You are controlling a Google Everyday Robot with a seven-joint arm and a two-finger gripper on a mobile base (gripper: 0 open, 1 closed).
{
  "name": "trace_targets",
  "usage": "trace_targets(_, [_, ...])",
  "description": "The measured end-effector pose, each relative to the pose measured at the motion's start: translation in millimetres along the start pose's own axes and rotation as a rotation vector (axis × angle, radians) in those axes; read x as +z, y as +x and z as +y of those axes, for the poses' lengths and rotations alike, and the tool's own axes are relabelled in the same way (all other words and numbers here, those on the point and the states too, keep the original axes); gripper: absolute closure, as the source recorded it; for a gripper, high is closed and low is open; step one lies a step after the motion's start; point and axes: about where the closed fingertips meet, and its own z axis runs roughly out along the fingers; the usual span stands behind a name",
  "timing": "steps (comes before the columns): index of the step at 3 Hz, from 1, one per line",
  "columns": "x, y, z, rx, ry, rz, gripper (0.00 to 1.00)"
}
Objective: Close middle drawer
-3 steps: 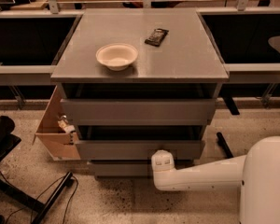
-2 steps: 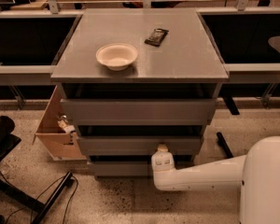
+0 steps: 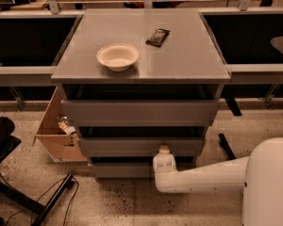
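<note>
The grey cabinet has three handle-less drawers. The middle drawer shows as a flat grey front panel of medium height, standing slightly out from the cabinet, with a dark gap above it. My gripper is at the end of the white arm, against the lower edge of the middle drawer's front, right of its centre. The top drawer has a taller front. The bottom drawer has a slim front, partly hidden by the arm.
A cream bowl and a dark packet lie on the cabinet top. An open cardboard box stands at the cabinet's left side. A black chair base and cables lie on the floor at left.
My gripper has moved forward toward the cabinet, and the middle drawer's front has gone back with it, further into the cabinet.
</note>
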Motion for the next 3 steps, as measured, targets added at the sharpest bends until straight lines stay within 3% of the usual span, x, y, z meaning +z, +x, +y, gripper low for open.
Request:
trace_targets(2, [-16.9, -0.9, 7.2, -0.017, -0.030, -0.007, 0.60])
trace_targets(3, [-57.2, 13.9, 10.5, -0.018, -0.041, 0.004, 0.84])
